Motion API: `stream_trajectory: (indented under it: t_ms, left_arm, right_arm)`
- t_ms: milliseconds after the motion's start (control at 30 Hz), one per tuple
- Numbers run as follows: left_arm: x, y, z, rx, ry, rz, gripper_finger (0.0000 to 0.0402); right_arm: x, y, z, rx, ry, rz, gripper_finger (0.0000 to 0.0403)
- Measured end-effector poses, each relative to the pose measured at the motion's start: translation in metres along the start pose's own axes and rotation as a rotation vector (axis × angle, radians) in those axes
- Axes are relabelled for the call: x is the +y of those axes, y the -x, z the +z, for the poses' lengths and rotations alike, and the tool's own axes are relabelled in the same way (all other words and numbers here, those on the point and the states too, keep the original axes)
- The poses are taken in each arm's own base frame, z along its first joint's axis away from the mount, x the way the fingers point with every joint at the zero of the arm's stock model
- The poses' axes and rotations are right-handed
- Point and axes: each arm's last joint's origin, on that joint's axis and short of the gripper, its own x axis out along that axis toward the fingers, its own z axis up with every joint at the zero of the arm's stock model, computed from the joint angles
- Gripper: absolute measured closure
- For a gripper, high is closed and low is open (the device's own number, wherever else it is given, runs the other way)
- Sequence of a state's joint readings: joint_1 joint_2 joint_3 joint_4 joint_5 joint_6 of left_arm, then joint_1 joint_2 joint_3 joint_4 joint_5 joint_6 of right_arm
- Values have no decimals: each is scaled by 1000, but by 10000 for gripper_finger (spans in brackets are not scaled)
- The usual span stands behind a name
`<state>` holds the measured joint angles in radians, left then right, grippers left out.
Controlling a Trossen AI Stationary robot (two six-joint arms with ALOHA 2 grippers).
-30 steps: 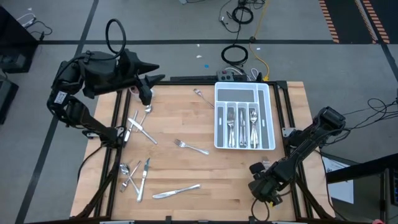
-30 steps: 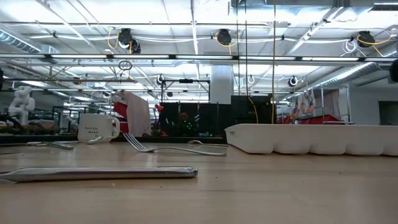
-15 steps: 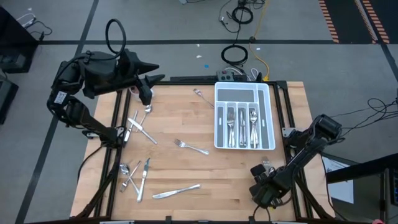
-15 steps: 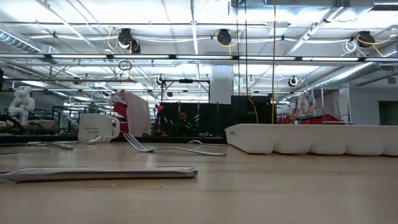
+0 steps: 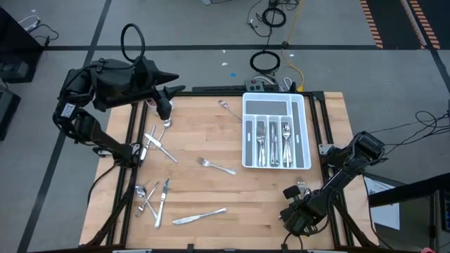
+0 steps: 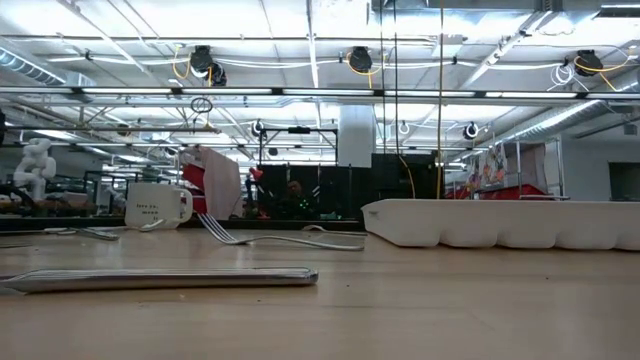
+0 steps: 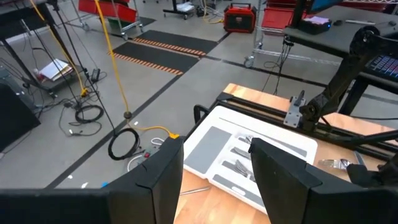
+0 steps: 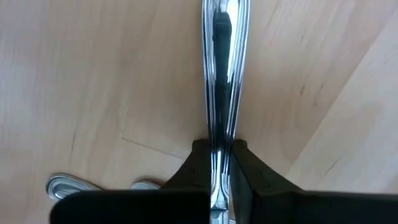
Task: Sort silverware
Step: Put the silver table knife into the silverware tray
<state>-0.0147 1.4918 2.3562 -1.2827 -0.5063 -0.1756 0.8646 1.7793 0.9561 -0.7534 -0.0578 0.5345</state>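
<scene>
The right gripper (image 8: 217,158) sits low at the table's near right corner, its two fingers pressed together on the slim handle of a piece of silverware (image 8: 222,68) that lies flat on the wooden table (image 8: 93,93). The handle runs straight out ahead of the fingers, so the pinch is across its narrow width, likely because that is the easiest hold on something so thin; whether it is a fork, a spoon or a knife cannot be told from here. Just beside the fingers lie the ends of two more handles (image 8: 68,185).

Farther from that gripper, toward the table's far side, stands the white compartmented tray (image 5: 275,105) with several pieces already lying lengthwise in its slots, presumably where this one belongs. Farther out, a lone fork (image 5: 214,166) and a table knife (image 5: 199,216) lie loose, with a small heap (image 5: 153,195) beyond.

The left gripper (image 7: 217,171) waits raised at the far left corner, fingers apart and holding nothing.
</scene>
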Motion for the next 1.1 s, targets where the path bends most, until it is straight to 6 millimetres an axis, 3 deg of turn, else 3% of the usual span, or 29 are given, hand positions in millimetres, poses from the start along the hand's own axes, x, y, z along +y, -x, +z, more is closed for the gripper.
stream_trajectory:
  t_ms: [200, 433, 667, 867, 1100]
  left_arm:
    - [0, 0, 0, 0, -1, 0, 209]
    - [0, 0, 0, 3, -3, 0, 209]
    - [0, 0, -2, 18, -11, 3, 209]
    - [1, 0, -5, 49, -23, 1, 209]
    - [2, 1, -11, 105, -2, 12, 209]
  right_arm:
    - [5, 20, 12, 15, -14, -56, 400]
    - [4, 60, 32, -36, -40, -108, 402]
    - [-10, 102, 47, -49, 44, -210, 403]
    - [-44, 126, 53, 67, 284, -265, 403]
    - [-108, 134, 49, 341, 579, -352, 402]
